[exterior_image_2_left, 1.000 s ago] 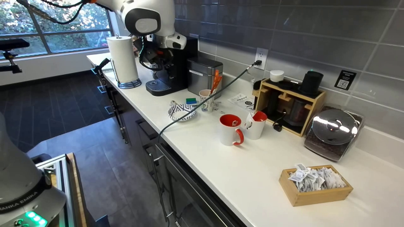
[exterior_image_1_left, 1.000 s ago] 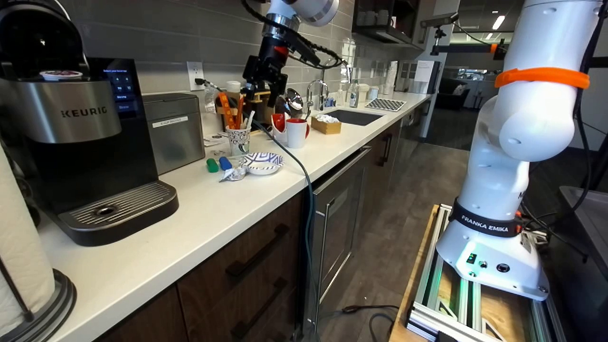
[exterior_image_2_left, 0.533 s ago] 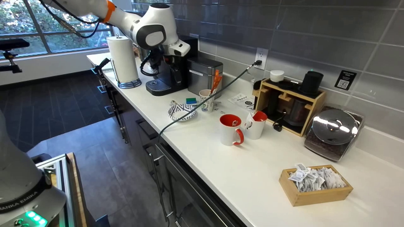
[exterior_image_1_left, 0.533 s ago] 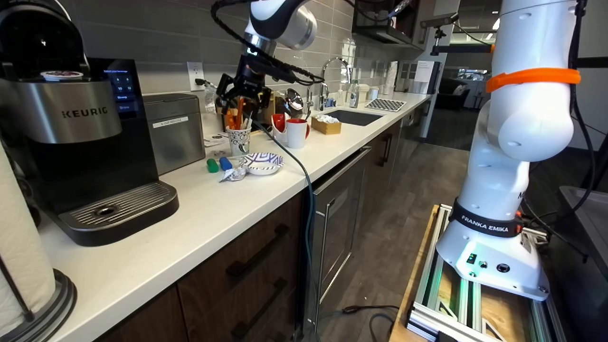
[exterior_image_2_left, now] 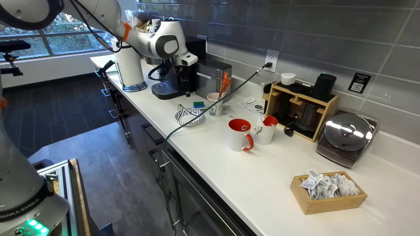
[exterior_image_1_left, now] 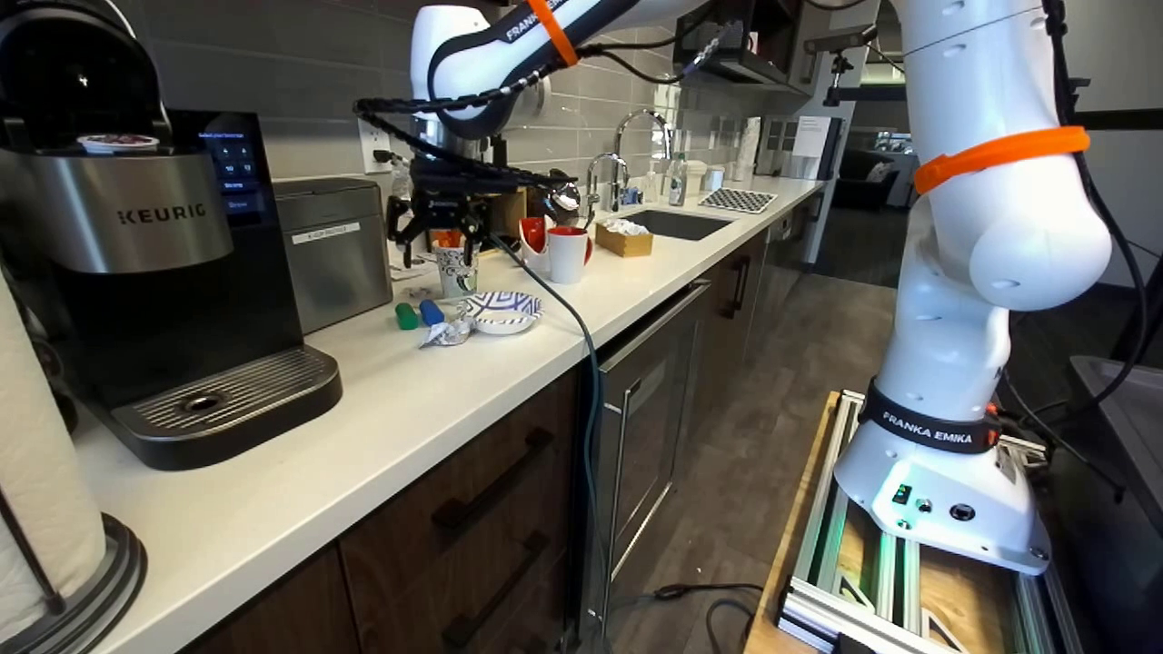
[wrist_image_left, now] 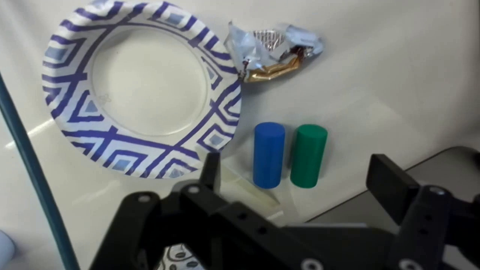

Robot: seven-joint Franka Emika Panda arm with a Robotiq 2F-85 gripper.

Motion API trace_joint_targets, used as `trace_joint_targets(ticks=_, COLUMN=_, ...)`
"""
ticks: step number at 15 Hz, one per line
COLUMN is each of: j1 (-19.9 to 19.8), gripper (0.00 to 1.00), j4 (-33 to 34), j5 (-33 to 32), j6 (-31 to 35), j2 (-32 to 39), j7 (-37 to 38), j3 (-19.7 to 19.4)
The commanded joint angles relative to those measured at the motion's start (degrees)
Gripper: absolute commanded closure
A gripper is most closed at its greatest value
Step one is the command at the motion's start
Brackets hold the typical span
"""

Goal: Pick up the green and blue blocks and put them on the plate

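Observation:
The blue block [wrist_image_left: 269,155] and the green block [wrist_image_left: 308,156] are small cylinders lying side by side on the counter. They also show in an exterior view as the blue block [exterior_image_1_left: 431,313] and the green block [exterior_image_1_left: 406,316]. The round paper plate [wrist_image_left: 150,82], white with a blue pattern, lies beside the blue block; it also shows in both exterior views [exterior_image_1_left: 501,312] [exterior_image_2_left: 189,120]. My gripper [wrist_image_left: 294,167] is open and empty, pointing down above the counter. In the wrist view both blocks appear between its fingers. In an exterior view the gripper [exterior_image_1_left: 438,254] is well above the blocks.
A crumpled wrapper [wrist_image_left: 273,56] touches the plate's edge. A patterned cup [exterior_image_1_left: 457,272] with orange sticks stands behind the blocks. A metal bin [exterior_image_1_left: 332,259] and a coffee maker [exterior_image_1_left: 209,309] stand alongside. A dark cable [exterior_image_1_left: 577,322] crosses the counter near the plate. White mugs [exterior_image_2_left: 239,136] stand farther along.
My gripper has moved down and toward the coffee maker side, and has turned from tilted to pointing down. The blocks and plate have not moved.

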Motion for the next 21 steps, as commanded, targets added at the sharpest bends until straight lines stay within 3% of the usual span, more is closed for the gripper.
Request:
trace_joint_targets(ticks=1, j1=1.5, gripper=0.0, j4=7.72, j5=-3.55, j6=-7.04, j2=6.22, j7=-0.56, j3=-0.07)
trace_joint_targets(ticks=2, j1=0.71, gripper=0.0, j4=8.59, j5=-2.33, j6=-8.91, j2=6.88, j7=-3.18, j3=0.35)
trace_joint_targets(ticks=3, j1=1.24, gripper=0.0, j4=4.81, j5=-1.72, j6=-5.41, j2=4.01, j7=-0.63, j3=0.33)
trace_joint_targets(ticks=7, j1=1.22, gripper=0.0, j4=5.61, j5=-1.68, j6=-5.73, j2=4.66, j7=-0.96, j3=0.27)
trace_joint_targets(ticks=14, j1=1.8, gripper=0.0, j4=9.79, j5=-6.68, j6=-1.45, j2=10.25, j7=-0.83, j3=-1.96)
trace_joint_targets(ticks=21, j1=1.58, gripper=0.0, j4=15.16, j5=-5.25, j6=1.14, j2=15.95, j7=-2.04, j3=-2.46)
